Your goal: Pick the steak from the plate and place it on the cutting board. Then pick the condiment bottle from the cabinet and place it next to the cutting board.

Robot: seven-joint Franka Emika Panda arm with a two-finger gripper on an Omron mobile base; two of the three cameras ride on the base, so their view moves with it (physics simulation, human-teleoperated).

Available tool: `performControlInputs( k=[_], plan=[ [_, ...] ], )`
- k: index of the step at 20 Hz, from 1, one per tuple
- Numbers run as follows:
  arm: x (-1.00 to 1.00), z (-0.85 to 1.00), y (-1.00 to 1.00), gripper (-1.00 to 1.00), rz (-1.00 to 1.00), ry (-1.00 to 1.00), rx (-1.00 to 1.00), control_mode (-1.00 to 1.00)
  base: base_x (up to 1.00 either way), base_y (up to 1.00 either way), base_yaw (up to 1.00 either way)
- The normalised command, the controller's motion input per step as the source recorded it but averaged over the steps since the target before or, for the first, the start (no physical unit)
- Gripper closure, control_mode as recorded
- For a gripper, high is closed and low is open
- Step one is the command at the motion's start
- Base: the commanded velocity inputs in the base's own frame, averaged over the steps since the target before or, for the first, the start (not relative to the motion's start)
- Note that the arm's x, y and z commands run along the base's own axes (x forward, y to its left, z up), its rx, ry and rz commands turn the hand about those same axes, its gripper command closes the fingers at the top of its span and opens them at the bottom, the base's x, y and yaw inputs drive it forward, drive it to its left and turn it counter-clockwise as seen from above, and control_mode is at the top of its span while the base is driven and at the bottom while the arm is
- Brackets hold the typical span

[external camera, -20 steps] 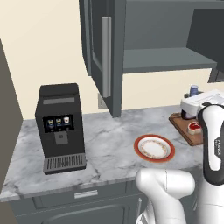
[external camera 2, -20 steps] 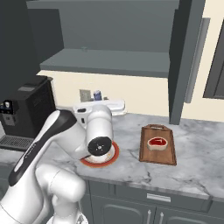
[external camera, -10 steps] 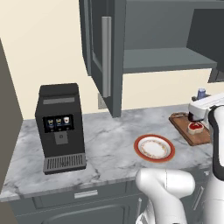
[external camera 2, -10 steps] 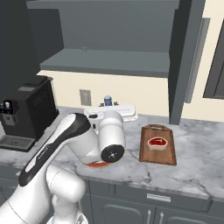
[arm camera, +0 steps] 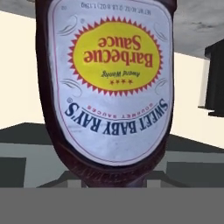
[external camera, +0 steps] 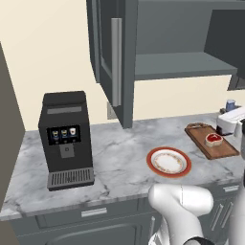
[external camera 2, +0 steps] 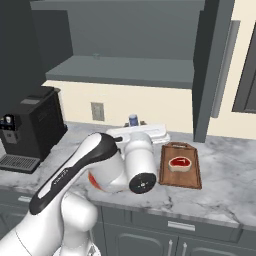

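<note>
from the left base view, going left to right: a black coffee machine stands on the marble desk, then the open cabinet hangs above with its door swung out and its grey shelf bare, then the plate lies on the desk, and right of it the cutting board carries the steak. at the far right edge the blue cap of the condiment bottle peeks above the white hand.

the right base view puts the coffee machine at left, the arm in the middle covering most of the plate, the bottle's cap just above the hand near the back wall, and the cutting board with the steak at right, its handle toward the wall.

the hand view gives what the others lack: the condiment bottle close up, its barbecue sauce label reading upside down, the body rising along the picture's vertical. in the base views the cap sits on top, so the bottle stands roughly upright. the gripper is closed on the bottle, holding it just left of the board, above the desk.
</note>
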Motion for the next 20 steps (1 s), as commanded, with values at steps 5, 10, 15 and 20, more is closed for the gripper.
performControlInputs(
  k=[5,10,15,20],
  plan=[
    [-0.08,-0.16,-0.26,1.0,0.0,0.0,-0.05,-1.0,0.0,0.0,0.0],
    [-0.03,-0.23,-0.16,1.0,0.0,0.0,-0.03,-1.0,0.0,0.0,0.0],
    [0.0,-0.31,-0.06,1.0,0.01,0.0,-0.02,-1.0,0.0,0.0,0.0],
    [0.0,-0.35,0.0,1.0,0.02,0.0,-0.02,-1.0,0.0,0.0,0.0]
  ],
)
